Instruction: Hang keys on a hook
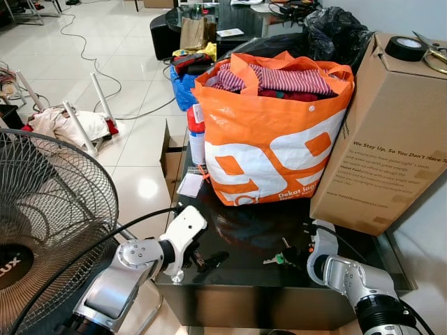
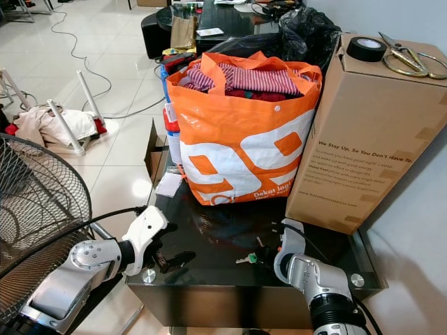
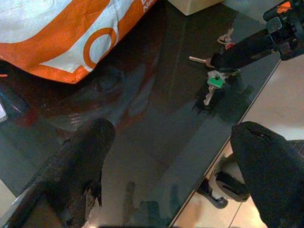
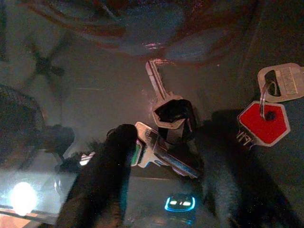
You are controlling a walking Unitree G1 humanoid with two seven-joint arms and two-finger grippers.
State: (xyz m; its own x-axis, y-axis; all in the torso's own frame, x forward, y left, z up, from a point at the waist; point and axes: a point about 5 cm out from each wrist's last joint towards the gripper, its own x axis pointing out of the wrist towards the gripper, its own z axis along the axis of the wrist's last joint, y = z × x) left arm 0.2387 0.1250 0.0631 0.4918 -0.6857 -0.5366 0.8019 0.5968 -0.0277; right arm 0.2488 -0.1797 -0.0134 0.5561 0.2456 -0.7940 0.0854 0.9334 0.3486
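Two grippers are out over the black glass table (image 1: 244, 279), and the job is at its first step: picking up the keys. The bunch of keys (image 1: 279, 257) lies flat on the glass near the front edge, at about 5 o'clock from the big orange bag (image 1: 272, 139) full of clothes. The bunch has a green-topped key (image 3: 214, 81), a few silver keys and a red tag (image 4: 262, 124). The right gripper (image 4: 161, 156) is down on the bunch, with one black finger (image 4: 102, 180) on each side of it. The fingers look spread, with the keys in the gap, so I think nothing is held yet. The left gripper (image 3: 175, 166) hangs low over the table at about 9 o'clock from the keys, well apart from them, with its two fingers wide open and nothing between them. A tall cardboard box (image 1: 391, 132) stands just beside the bag, at its 3 o'clock. Next, I think the right fingers need to squeeze shut on the keys and lift them straight up. The keys are thin and flat on slippery glass, so they may slide away. I cannot see the hook.
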